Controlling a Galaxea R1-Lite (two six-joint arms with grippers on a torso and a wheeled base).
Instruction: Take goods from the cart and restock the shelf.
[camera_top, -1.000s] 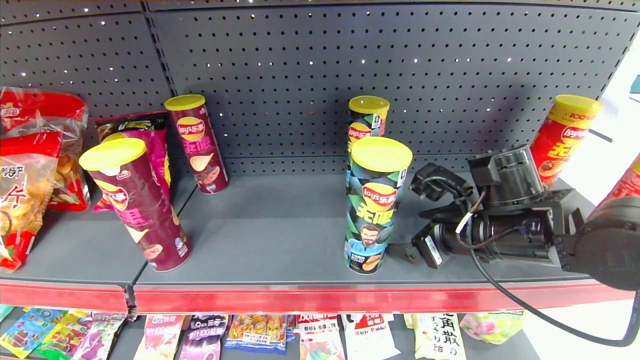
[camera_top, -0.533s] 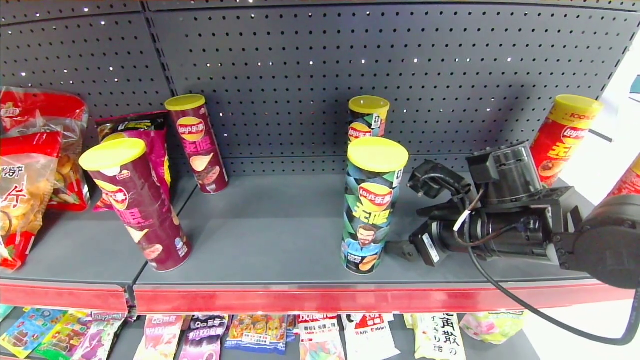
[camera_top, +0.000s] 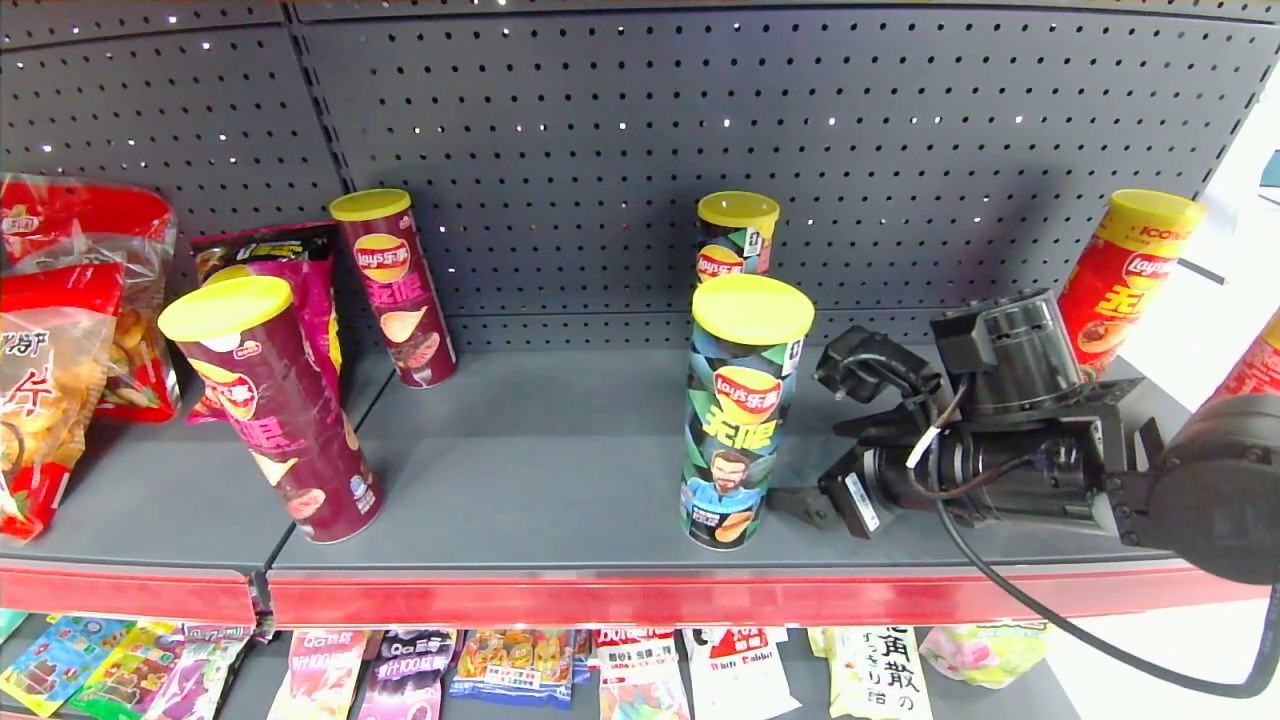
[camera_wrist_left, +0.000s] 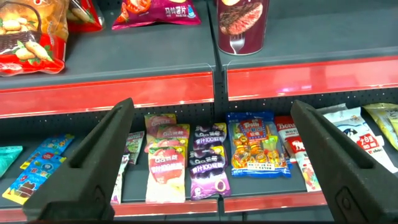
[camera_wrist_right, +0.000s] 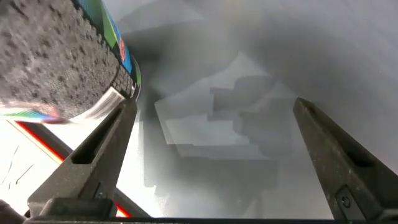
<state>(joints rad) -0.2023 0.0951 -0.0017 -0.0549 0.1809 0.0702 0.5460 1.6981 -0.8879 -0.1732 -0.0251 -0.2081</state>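
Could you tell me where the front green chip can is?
In the head view, the can stands upright near the front edge of the shelf, right of centre, before a second green can, with the right gripper close on its right.

We find the front can near the front edge of the shelf, a second can straight behind it by the back panel — our right gripper sits just right of the front can, at its base. Well to the left, a leaning can stands before an upright can; packets lie on the level below.
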